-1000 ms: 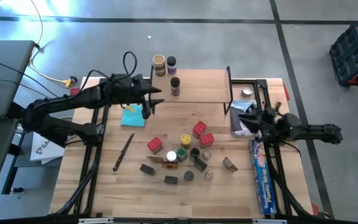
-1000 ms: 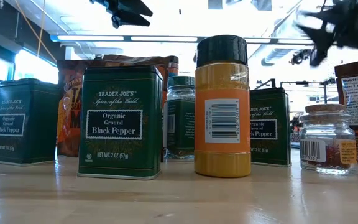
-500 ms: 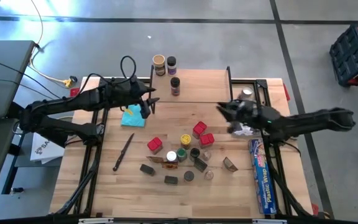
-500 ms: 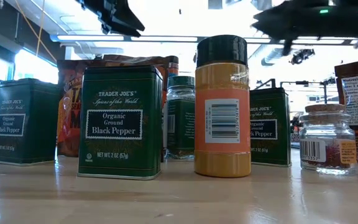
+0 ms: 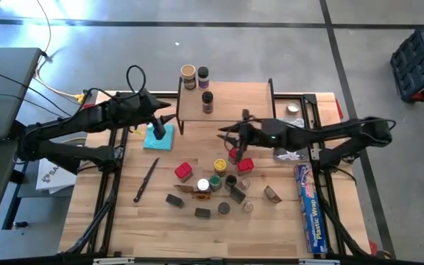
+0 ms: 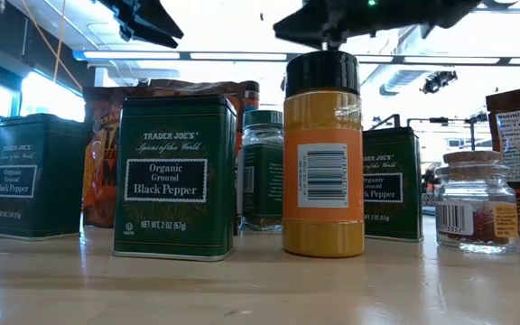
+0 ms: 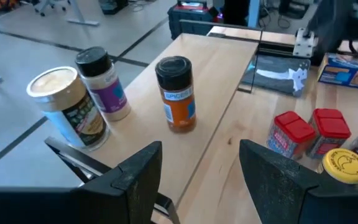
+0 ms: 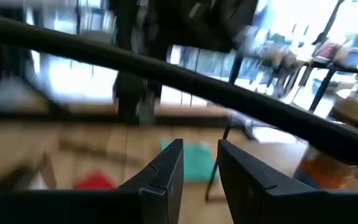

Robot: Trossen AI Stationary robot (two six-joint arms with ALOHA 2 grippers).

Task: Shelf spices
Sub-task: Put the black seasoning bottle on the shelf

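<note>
A: Three spice containers stand on the shelf (image 5: 234, 103) so far: a tan-lidded jar (image 5: 188, 73) and a black-lidded jar (image 5: 203, 73) at its far left corner, and a black-lidded orange jar (image 5: 207, 101) a little in from them. The rest are on the tabletop (image 5: 109, 221), clustered around its middle.

B: What changed in the last second?

A: The right gripper (image 5: 230, 141) has swung in from the right edge of the tabletop, near the plastic-wrap box (image 5: 309, 210), to the near edge of the shelf. It now hangs over the two red boxes (image 5: 239, 158) and the yellow-lidded jar (image 5: 219, 165).

B: Fingers?

A: Narrowly apart in the right wrist view, nothing between them. The left gripper (image 5: 158, 131) has drawn back toward the left edge and sits over the teal cloth (image 5: 159, 138). Its fingers (image 7: 138, 171) stand wide and empty.

B: Meaning for the task?

A: Judgement only: the right arm looks set to reach for the shelf, probably the black-lidded orange jar, while the left arm gives it room. Most of the job remains.
</note>
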